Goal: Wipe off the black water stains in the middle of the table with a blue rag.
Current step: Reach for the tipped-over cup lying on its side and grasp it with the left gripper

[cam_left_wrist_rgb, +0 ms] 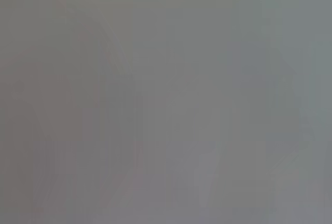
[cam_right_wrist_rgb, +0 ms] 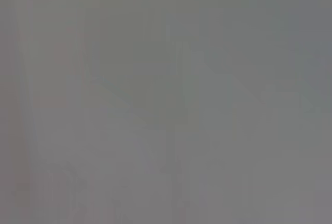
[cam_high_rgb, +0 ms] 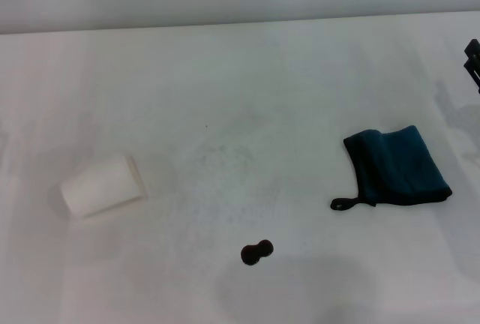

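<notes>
The right end effector [cam_high_rgb: 472, 60] shows only at the counter [cam_high_rgb: 247, 84] edge; its opening I cannot tell. The blue rag [cam_high_rgb: 396, 166] lies apart from the black water stains [cam_high_rgb: 256, 252].

Right pincer [cam_high_rgb: 472, 60] barely in view at far right edge, left arm unseen
</notes>
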Motion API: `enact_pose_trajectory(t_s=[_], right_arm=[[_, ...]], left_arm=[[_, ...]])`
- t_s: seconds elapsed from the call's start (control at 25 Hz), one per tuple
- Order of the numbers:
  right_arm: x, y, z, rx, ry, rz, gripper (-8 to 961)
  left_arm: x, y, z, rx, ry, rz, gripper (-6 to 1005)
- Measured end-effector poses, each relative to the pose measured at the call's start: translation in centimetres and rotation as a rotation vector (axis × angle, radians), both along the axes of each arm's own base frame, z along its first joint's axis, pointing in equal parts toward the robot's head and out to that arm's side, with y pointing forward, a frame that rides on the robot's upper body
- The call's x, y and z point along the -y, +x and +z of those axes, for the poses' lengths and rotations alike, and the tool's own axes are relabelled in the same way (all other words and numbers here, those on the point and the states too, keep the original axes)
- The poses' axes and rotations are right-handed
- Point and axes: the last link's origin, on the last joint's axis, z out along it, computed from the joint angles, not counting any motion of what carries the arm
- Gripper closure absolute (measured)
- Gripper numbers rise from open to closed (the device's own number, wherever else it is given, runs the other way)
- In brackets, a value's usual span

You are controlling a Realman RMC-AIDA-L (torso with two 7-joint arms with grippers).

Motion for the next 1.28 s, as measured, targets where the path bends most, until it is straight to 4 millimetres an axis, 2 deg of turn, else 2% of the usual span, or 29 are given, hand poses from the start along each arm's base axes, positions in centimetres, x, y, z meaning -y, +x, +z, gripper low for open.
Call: enact_pose_trajectory(t_s=[0.08,0.36,0.6,0.84,1.0,1.12,1.28], right_arm=[[-0.1,0.1,-0.1,0.000,-0.005,-0.009,203],[-0.1,0.4,-0.4,-0.005,-0.022,-0.033,203],[-0.2,0.4,-0.3,0.001,-0.019,-0.033,204],[-0.2,0.4,-0.2,0.003,-0.017,-0.033,204],[-0.2,0.5,-0.1,0.005,-0.014,-0.033,203],[0.0,0.6,-0.1,0.006,-0.013,-0.036,203],[0.1,0.8,0.1,0.003,-0.005,-0.045,203]], left_arm=[[-0.1,-0.1,-0.1,0.007,-0.011,0.002,121],[-2.4,0.4,-1.3,-0.021,-0.233,-0.060,120],[-4.7,1.7,-1.5,-0.078,-0.399,-0.146,119],[-5.9,2.4,-1.4,-0.118,-0.533,-0.191,119],[-6.4,2.5,0.1,-0.126,-0.625,-0.212,118],[-6.8,2.5,2.4,-0.148,-0.671,-0.211,118],[-6.8,2.8,4.5,-0.180,-0.759,-0.206,118]])
